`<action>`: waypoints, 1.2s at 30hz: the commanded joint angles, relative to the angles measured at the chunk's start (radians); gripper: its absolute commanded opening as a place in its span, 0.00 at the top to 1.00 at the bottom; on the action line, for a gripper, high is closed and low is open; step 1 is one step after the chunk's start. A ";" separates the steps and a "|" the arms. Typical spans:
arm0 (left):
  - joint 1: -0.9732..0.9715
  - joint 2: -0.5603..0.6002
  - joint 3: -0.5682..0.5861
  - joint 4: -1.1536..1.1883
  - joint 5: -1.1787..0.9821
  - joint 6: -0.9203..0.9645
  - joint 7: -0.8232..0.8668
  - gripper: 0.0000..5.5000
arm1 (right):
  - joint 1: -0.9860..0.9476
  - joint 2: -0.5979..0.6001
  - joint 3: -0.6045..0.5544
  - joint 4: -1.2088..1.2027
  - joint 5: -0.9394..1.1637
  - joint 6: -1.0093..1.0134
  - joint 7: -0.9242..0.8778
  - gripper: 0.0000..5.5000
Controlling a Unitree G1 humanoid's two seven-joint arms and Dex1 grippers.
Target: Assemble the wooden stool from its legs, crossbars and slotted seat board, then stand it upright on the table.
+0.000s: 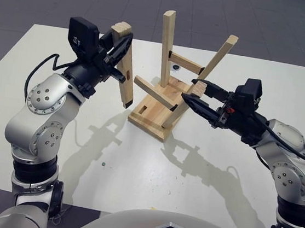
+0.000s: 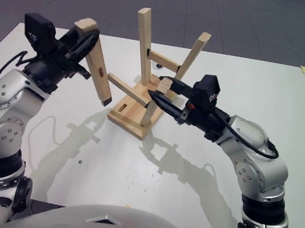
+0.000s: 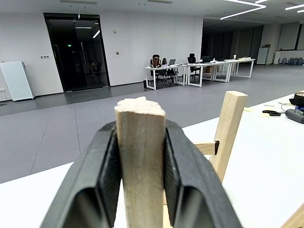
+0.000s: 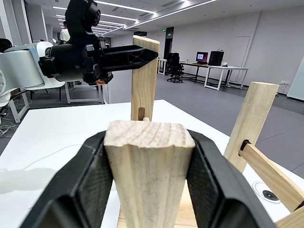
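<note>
While left end effector clamps loose leg aloft, right end effector clamps stool leg; right wrist view frames both.

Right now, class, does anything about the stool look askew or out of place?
Yes. The seat board lies upside down with three legs up, one crossbar ends in mid-air, and the fourth leg is apart, clamped in the left gripper.

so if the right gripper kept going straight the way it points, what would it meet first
The right gripper is shut on a stool leg. Past that, the loose leg in the left gripper stands in line; the jutting crossbar would probably reach it first, though depth is unclear.
</note>
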 commanded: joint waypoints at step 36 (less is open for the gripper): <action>0.011 -0.124 -0.178 -0.086 0.078 -0.082 -0.082 0.81 | 0.045 0.011 0.065 0.064 -0.059 0.054 -0.052 0.62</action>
